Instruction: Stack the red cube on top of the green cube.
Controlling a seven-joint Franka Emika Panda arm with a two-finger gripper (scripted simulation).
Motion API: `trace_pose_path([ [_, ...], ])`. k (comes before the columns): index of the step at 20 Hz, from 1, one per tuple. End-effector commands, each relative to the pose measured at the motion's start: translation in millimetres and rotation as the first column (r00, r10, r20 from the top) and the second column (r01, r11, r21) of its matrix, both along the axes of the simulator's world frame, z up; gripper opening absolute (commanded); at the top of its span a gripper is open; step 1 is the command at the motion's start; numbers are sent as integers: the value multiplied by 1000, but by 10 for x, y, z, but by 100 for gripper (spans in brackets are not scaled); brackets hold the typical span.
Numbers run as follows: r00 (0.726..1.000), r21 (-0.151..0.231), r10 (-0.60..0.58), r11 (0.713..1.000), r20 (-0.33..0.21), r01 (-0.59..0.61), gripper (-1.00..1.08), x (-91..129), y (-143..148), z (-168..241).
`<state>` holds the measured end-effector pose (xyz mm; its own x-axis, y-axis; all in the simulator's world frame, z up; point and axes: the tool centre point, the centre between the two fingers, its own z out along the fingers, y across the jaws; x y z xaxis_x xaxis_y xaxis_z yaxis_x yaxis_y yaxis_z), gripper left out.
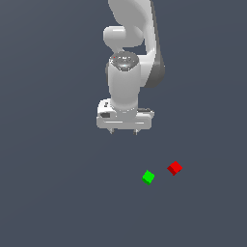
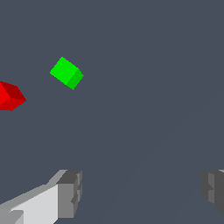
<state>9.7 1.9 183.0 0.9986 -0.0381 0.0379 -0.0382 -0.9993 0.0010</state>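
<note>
The red cube (image 1: 174, 168) lies on the dark grey floor toward the exterior view's right. The green cube (image 1: 148, 177) lies just beside it, toward the exterior view's left and a little nearer the camera; the two are apart. My gripper (image 1: 123, 131) hangs above the floor, up and toward the exterior view's left of both cubes, touching neither. Its two short fingers are spread wide with nothing between them. In the wrist view the green cube (image 2: 67, 73) shows whole, the red cube (image 2: 10, 96) is cut off by the picture's edge, and the fingertips (image 2: 70, 192) stand far apart.
The flat dark grey floor (image 1: 58, 193) fills the scene. The white arm (image 1: 128, 72) rises above the gripper. No other objects show.
</note>
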Motion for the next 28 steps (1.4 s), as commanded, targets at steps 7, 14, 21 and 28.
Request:
trace_pose_path([
  [7, 1000, 0, 21, 1000, -1, -21, 100, 57, 72, -41],
  [14, 995, 0, 99, 995, -6, -99, 100, 252, 344, -188],
  [21, 973, 1, 228, 974, -14, -228, 100, 529, 831, -435],
  [28, 929, 1, 370, 929, -23, -370, 100, 759, 1419, -713],
])
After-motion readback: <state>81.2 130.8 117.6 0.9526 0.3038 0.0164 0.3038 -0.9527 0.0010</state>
